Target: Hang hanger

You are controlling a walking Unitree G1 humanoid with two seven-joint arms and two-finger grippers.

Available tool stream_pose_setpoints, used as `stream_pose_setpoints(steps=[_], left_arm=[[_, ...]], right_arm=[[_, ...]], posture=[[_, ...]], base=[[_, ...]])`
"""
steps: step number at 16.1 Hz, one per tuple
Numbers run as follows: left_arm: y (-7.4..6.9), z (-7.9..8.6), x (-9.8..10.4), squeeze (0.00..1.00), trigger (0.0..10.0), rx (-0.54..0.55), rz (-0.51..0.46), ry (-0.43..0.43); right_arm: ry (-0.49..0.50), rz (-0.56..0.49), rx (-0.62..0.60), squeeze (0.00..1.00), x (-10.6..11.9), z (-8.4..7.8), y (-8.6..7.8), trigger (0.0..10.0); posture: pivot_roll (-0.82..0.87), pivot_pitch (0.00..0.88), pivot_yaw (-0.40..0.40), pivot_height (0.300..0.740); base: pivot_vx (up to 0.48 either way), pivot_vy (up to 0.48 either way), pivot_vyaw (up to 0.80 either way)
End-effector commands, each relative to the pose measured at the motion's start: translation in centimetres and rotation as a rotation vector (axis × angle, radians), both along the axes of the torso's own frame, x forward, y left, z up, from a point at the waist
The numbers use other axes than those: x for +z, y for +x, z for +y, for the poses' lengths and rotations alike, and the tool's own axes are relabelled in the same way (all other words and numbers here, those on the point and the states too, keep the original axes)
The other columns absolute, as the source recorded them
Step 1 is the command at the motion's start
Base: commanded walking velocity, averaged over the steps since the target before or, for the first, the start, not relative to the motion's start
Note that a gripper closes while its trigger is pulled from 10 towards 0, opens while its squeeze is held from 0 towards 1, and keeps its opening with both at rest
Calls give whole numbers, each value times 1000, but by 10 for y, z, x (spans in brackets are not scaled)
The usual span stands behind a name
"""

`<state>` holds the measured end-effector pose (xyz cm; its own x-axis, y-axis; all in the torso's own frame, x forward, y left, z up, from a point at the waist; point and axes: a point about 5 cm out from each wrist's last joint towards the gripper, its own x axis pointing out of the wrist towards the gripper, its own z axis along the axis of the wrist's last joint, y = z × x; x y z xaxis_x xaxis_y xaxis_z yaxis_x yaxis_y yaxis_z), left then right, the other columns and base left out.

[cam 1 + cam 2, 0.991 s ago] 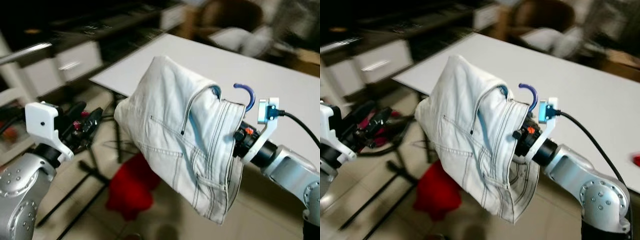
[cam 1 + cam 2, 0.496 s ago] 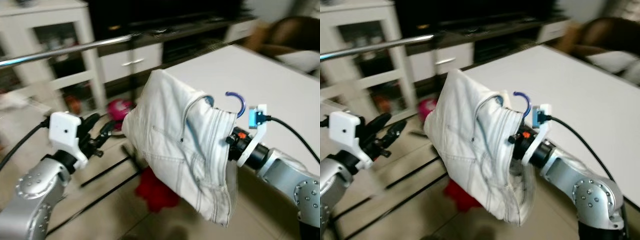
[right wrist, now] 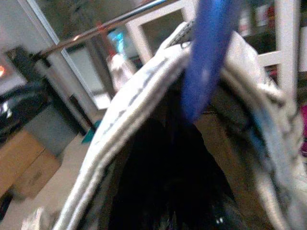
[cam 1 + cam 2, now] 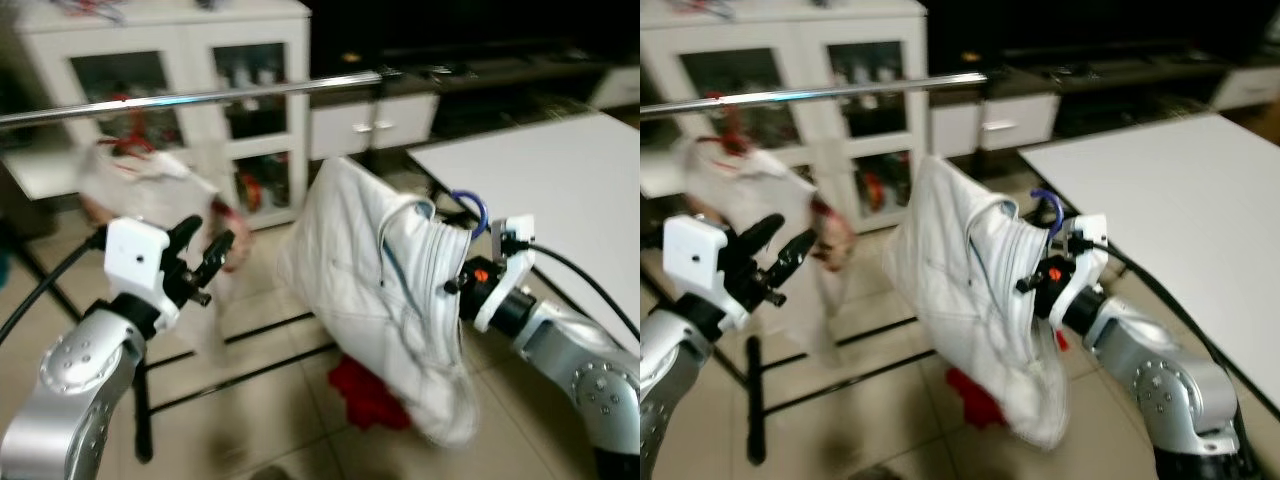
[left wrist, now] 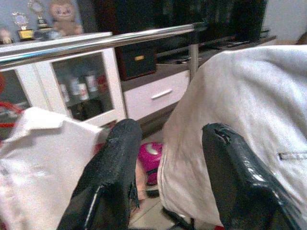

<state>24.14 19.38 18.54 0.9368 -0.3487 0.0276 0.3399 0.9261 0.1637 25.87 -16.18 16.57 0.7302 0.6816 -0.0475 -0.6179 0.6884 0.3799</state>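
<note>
Below rail [image 4: 200, 95], right tool [image 4: 455, 285] gripping hanger [image 4: 470, 205], jeans [image 4: 380, 300]

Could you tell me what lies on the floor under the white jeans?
A red cloth lies on the tiled floor beneath the jeans, which the right gripper carries on a blue hanger. The jeans hide part of it.

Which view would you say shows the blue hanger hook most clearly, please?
The left eye view: the blue hanger hook curves free above the white jeans, beside the right gripper's wrist. The right eye view shows it smaller; the right wrist view shows a blurred blue streak.
</note>
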Motion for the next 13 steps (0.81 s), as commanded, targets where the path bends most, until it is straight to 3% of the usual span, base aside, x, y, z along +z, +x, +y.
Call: stream_pose_setpoints(steps=[1, 5, 9, 13], left_arm=[[1, -2, -2, 0, 10000, -14, 0, 11], [0, -4, -5, 0, 10000, -46, 11, 48], [-2, -9, -12, 0, 10000, -118, 57, 125], [-6, -13, -18, 0, 10000, -145, 77, 167]], right_arm=[[7, -88, 41, 0, 10, 0, 0, 10000], [-10, -123, 94, 0, 10, -3, 1, 10000], [-140, -99, 122, 0, 0, -10, 0, 10000], [-203, -71, 70, 0, -5, -14, 3, 10000]], posture=[[118, 0, -31, 740], [122, 0, -25, 740], [120, 0, -28, 740], [118, 0, -47, 740]], base=[[0, 0, 763], [0, 0, 763], [0, 0, 763], [0, 0, 763]])
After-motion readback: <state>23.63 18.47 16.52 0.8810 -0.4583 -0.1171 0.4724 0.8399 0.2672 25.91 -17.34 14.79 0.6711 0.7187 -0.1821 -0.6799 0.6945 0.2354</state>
